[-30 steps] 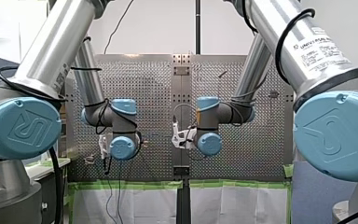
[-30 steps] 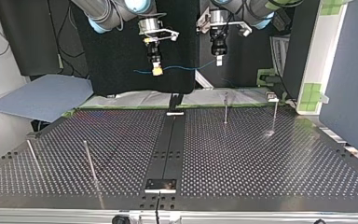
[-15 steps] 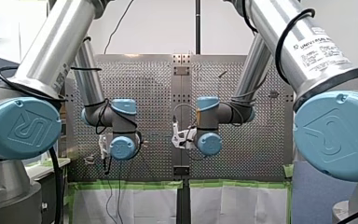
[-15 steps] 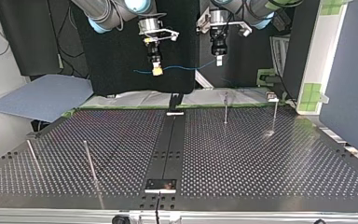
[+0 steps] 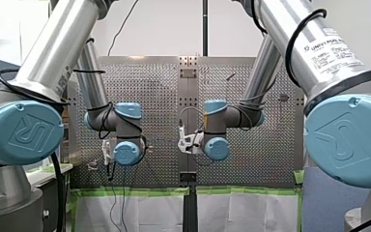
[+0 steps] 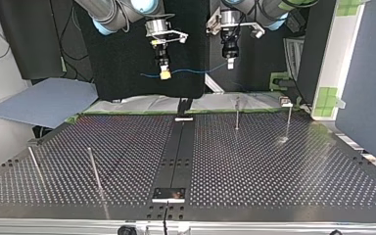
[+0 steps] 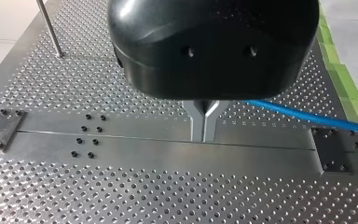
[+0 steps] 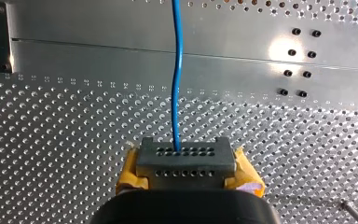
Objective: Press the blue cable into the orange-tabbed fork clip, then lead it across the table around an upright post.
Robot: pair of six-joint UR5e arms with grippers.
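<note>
Your right gripper (image 8: 185, 163) was clamped on the blue cable (image 8: 178, 70). The strand went in between its grey pads (image 8: 214, 159), which were wrapped in yellow tape, and ran straight ahead of the fingers, above the perforated table (image 8: 51, 154).

Your left gripper (image 7: 203, 126) had its metal fingers (image 7: 196, 119) pressed together, tips touching. The cable came out from beside them, close under the black body, and led off to one side over the table's taped edge. You could not see the exact spot where the fingers met the strand, because the black body hid it.

In the top view both grippers hung side by side, near each other and well above the table's far edge. The cable spanned the gap between them with a slight sag. A short free end stuck out past the right gripper, on the side away from the left one.

A thin upright post (image 6: 237, 115) stood on the table beneath the left gripper, with a second post (image 6: 288, 122) farther out on the same side. Neither touched the cable.
</note>
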